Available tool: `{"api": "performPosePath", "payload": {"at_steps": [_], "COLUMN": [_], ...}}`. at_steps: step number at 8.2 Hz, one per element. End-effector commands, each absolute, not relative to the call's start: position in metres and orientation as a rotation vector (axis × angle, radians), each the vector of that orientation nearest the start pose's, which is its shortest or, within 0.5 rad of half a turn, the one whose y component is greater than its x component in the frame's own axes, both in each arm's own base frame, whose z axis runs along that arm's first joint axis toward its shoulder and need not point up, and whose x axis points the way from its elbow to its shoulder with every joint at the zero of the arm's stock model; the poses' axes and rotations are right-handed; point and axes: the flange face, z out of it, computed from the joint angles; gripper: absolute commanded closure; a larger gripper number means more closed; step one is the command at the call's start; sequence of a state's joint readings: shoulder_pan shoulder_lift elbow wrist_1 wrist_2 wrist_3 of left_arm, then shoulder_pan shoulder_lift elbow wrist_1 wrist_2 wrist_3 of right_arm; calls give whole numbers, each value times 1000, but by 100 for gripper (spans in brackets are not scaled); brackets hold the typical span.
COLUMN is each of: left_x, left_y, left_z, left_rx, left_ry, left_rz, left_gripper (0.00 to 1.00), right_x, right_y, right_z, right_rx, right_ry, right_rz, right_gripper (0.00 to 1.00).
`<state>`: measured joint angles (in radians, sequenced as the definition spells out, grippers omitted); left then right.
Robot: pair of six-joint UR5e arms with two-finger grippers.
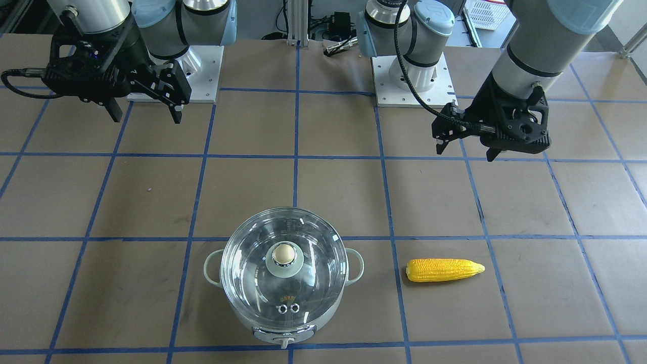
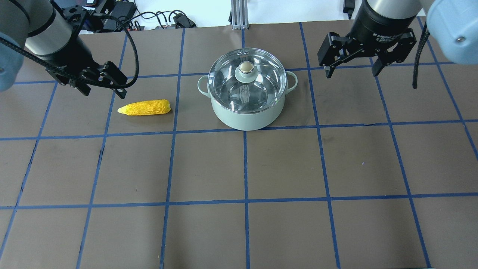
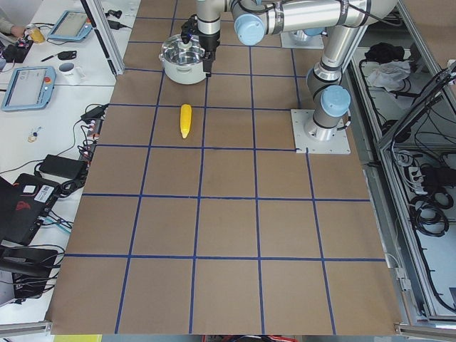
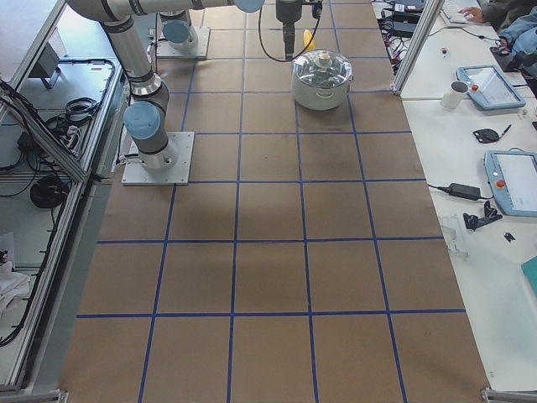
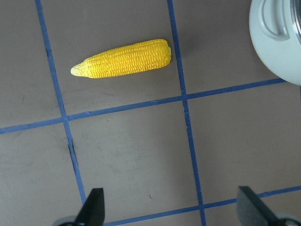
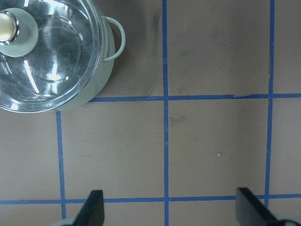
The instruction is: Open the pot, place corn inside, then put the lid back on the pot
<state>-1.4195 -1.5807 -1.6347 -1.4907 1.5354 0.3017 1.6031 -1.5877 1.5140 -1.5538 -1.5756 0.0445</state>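
Standing near the table's far edge from the robot: the pot (image 2: 246, 116), round, pale mint-green, smooth-walled, with a small loop handle on each side and a silver control knob (image 1: 285, 343) on the operators' side

- The lid (image 2: 261, 86): clear domed glass, seated on the pot's rim and closing it; beige ball knob (image 2: 245, 67) on a pale green base at the centre; two small metal vents (image 1: 288, 309) near the edge
- The corn (image 2: 145, 108): bright yellow cob with a ribbed kernel texture, tapered; lies flat on the table on the robot's left of the pot, near it but apart, pointed tip away from the pot
- Left gripper (image 2: 104, 91): black, two fingers spread wide, nothing between them; hangs high above the table, well short of the corn on the robot's side, touching nothing
- Right gripper (image 2: 351, 73): black, fingers likewise spread and empty; hangs on the robot's right of the pot, well clear of its handle
- Nothing lies between either gripper and the pot or corn

Surroundings
- Table (image 2: 283, 168): matte brown covering, faintly scuffed, divided into squares by blue tape lines
- Arm bases on grey metal plates (image 1: 414, 81) bolted at the robot's side
- Side benches: white tops carrying tablets (image 3: 27, 88), a mug (image 3: 69, 70), power bricks and loose cables
- Aluminium frame posts at the table's ends
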Motion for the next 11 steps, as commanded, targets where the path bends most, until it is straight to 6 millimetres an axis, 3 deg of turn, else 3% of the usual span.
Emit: {"api": "performPosePath", "payload": {"at_steps": [1, 3, 7, 11], "left_x": [-18, -12, -6, -5], "left_y": [-538, -563, -589, -625], "left_z": [443, 423, 380, 295], "left_rx": [677, 1072, 1580, 1998], "left_ry": [3083, 2929, 2679, 2503], "left_rz": [-99, -167, -150, -177], "left_gripper": [0, 0, 0, 0], "right_x": [149, 149, 149, 152], "right_y": [-484, -484, -491, -525], "right_z": [522, 521, 522, 524], "right_rx": [19, 19, 20, 27], "right_ry": [3143, 3143, 3151, 3147], "right_rz": [-89, -85, -97, -105], "right_gripper": [0, 0, 0, 0]}}
